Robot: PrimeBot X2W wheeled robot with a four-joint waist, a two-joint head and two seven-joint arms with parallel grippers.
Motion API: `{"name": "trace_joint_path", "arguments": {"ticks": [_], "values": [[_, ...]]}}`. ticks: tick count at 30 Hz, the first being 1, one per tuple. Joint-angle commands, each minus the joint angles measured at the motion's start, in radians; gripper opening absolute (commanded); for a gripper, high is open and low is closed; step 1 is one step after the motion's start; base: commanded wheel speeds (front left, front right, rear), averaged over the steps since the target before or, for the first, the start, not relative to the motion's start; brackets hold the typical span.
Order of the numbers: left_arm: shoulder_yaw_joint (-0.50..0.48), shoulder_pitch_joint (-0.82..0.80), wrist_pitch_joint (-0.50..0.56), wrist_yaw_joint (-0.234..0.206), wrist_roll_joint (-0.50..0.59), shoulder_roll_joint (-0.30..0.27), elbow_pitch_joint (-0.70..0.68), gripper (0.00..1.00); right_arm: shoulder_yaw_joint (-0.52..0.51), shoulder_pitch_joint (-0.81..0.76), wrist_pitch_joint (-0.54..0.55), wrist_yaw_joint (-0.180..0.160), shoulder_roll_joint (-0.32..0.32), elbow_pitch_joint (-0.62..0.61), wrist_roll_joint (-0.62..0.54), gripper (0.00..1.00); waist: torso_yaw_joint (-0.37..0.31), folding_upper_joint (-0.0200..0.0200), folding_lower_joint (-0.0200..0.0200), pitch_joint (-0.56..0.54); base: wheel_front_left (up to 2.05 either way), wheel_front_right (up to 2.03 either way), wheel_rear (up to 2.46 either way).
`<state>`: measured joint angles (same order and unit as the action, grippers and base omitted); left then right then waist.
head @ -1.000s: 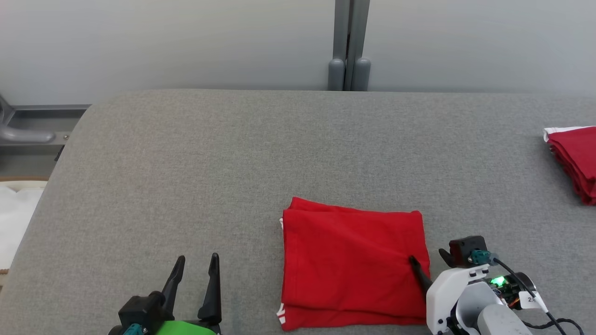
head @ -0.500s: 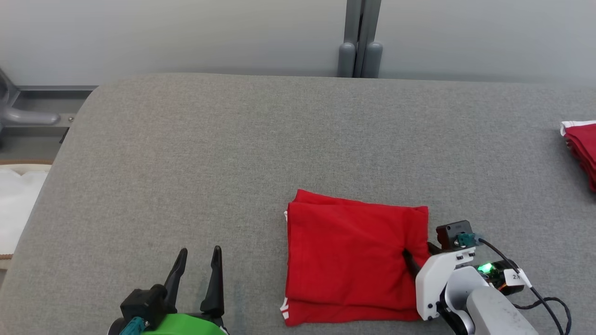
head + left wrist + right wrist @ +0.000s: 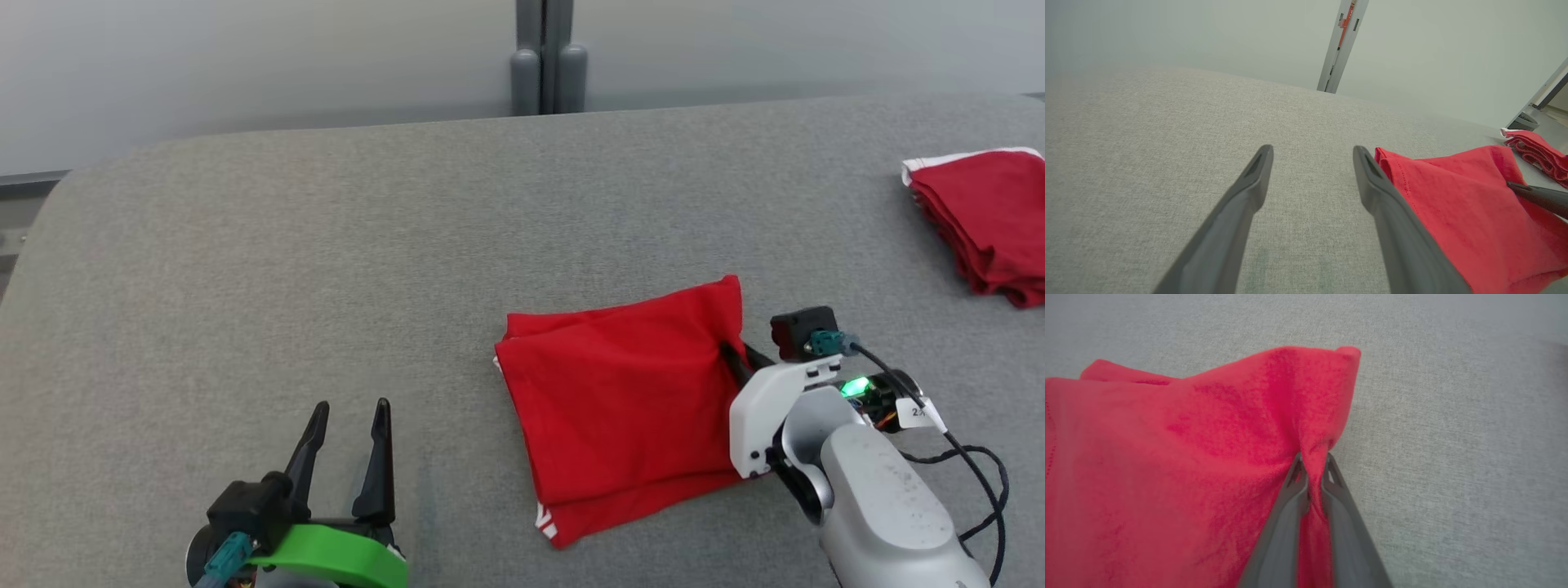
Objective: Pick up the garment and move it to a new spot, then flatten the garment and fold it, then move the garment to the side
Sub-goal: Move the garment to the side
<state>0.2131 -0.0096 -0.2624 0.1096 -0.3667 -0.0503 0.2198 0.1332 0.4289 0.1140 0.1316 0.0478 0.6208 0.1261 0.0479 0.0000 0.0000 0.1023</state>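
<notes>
Garment [image 3: 620,408], red and folded to a rough rectangle, lies on the grey padded table [image 3: 326,245], toward 5 o'clock of the table's middle in the head view. The right gripper [image 3: 1312,457] has it by the 3 o'clock edge, its two dark fingers pressed together on a ridge of bunched cloth. Above the pinch, the fabric puckers up toward the corner at 1 o'clock. The left gripper [image 3: 351,403] hovers over bare table at about 8 o'clock from the garment, fingers spread wide and touching nothing. A stack of red cloth [image 3: 980,212] waits at 2 o'clock, well apart.

With folding apparently done, the move to the side looks to be the step in hand, and the grip is its weak point. How many layers the fingers have caught cannot be told. If only the upper ones, a pull toward 3 o'clock would likely peel the fold open and leave the lower layers behind. A one-sided hold could also let the loose 9 o'clock half swing or drag, skewing the rectangle. A narrow bite of soft cloth may simply slip free.
</notes>
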Motion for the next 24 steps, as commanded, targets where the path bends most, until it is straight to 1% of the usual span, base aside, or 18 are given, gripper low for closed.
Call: {"name": "trace_joint_path", "arguments": {"ticks": [1, 9, 13, 18, 24], "values": [[0.001, -0.024, -0.003, 0.000, 0.011, -0.001, -0.005, 1.00, -0.022, 0.020, -0.003, -0.002, 0.011, -0.015, -0.020, 0.00, -0.101, 0.0000, 0.0000, 0.049, 0.00, 0.00, 0.00], [0.000, -0.090, -0.003, 0.011, 0.055, -0.002, -0.010, 1.00, -0.120, 0.057, 0.002, -0.002, 0.040, -0.081, -0.057, 0.00, -0.288, 0.0000, 0.0000, 0.145, 0.00, 0.00, 0.00], [0.002, -0.125, -0.003, 0.014, 0.075, -0.013, -0.004, 1.00, -0.148, 0.065, -0.011, -0.002, 0.037, -0.097, -0.050, 0.00, -0.356, 0.0000, 0.0000, 0.184, 0.00, 0.00, 0.00], [0.019, -0.157, -0.003, 0.019, 0.089, -0.028, 0.008, 1.00, -0.156, 0.077, -0.029, -0.002, 0.026, -0.099, -0.040, 0.00, -0.405, 0.0000, 0.0000, 0.210, 0.00, 0.00, 0.00], [0.032, -0.172, -0.003, 0.021, 0.090, -0.035, 0.016, 1.00, -0.143, 0.107, -0.046, -0.002, 0.017, -0.091, -0.055, 0.00, -0.417, 0.0000, 0.0000, 0.221, 0.00, 0.00, 0.00]]}}
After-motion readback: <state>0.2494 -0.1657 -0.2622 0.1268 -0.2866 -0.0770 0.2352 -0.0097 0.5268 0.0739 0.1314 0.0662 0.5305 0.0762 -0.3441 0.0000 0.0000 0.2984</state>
